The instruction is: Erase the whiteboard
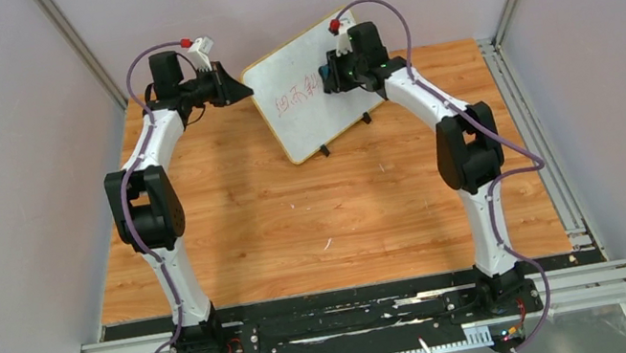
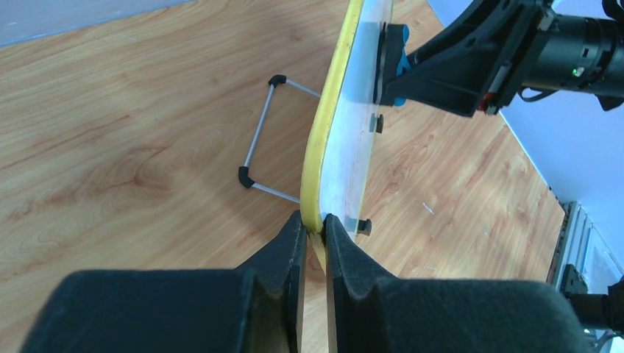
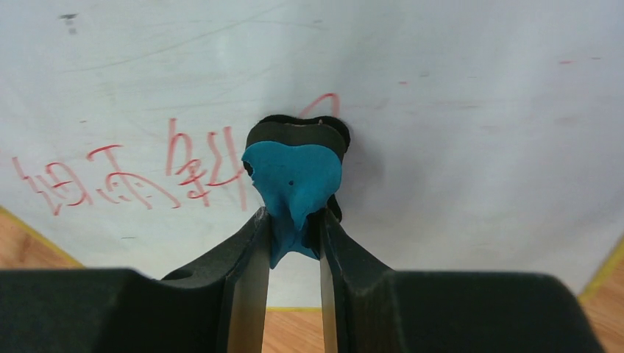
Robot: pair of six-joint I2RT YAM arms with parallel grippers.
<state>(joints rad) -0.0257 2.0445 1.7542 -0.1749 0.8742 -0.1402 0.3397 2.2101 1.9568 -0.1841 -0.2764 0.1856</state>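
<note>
Red writing (image 3: 132, 176) is sitting just beside the blue eraser (image 3: 293, 176), toward the left arm's side. Your right gripper (image 3: 294, 235) is clamping that eraser flat against the whiteboard (image 1: 302, 106), which is standing tilted at the table's (image 1: 299, 227) far middle. Your left gripper (image 2: 315, 234) is pinching the board's edge, bracing it. You are likely needing a leftward stroke along the board's long axis.

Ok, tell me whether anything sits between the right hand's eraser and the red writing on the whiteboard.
Nothing visible does. The blue eraser in the right hand meets the whiteboard face, with the red writing just left of it across bare board. The left hand clamps the board's edge, clear of it.
</note>
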